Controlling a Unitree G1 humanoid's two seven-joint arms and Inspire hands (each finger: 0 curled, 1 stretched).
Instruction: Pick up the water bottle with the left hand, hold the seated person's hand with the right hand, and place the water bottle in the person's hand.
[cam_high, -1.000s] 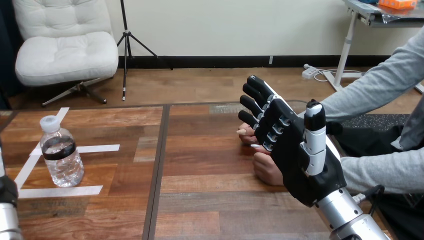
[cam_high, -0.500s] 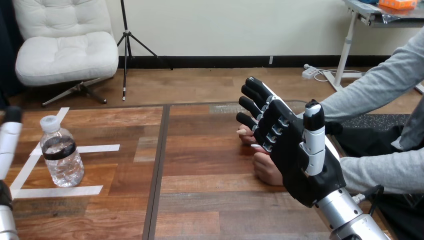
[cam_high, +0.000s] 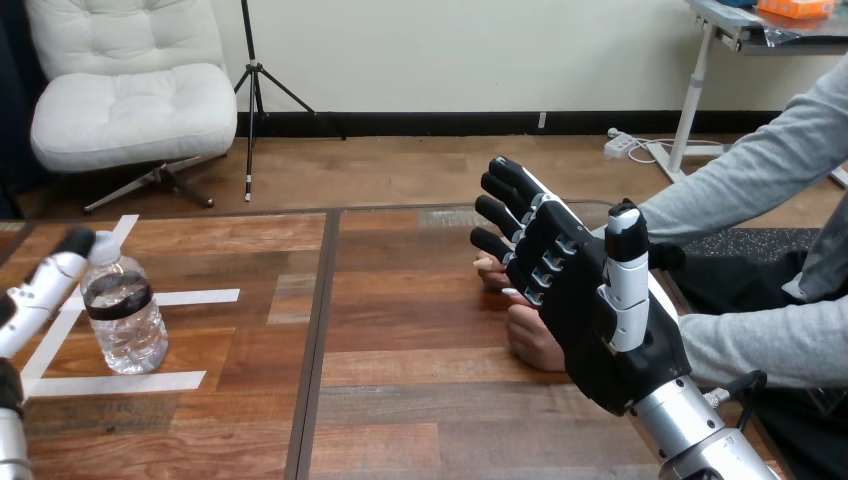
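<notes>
A clear water bottle (cam_high: 122, 305) with a white cap and a dark label band stands upright at the table's left. My left hand (cam_high: 42, 292) comes in from the left edge, and its straight finger reaches up beside the bottle's cap and shoulder. It holds nothing. My right hand (cam_high: 592, 300) is raised at centre right, open, with fingers spread and straight and the thumb pointing up. Just behind it, the person's hands (cam_high: 532, 340) rest on the table, partly hidden. I cannot tell whether my right hand touches them.
White tape strips (cam_high: 130, 382) mark the table around the bottle. A dark seam (cam_high: 318, 330) splits the wooden top into two boards. The person's grey-sleeved forearms (cam_high: 760, 345) come in from the right edge.
My left hand has edged slightly right, toward the bottle. My right hand has stayed in place. The bottle and the person's hands have not moved.
</notes>
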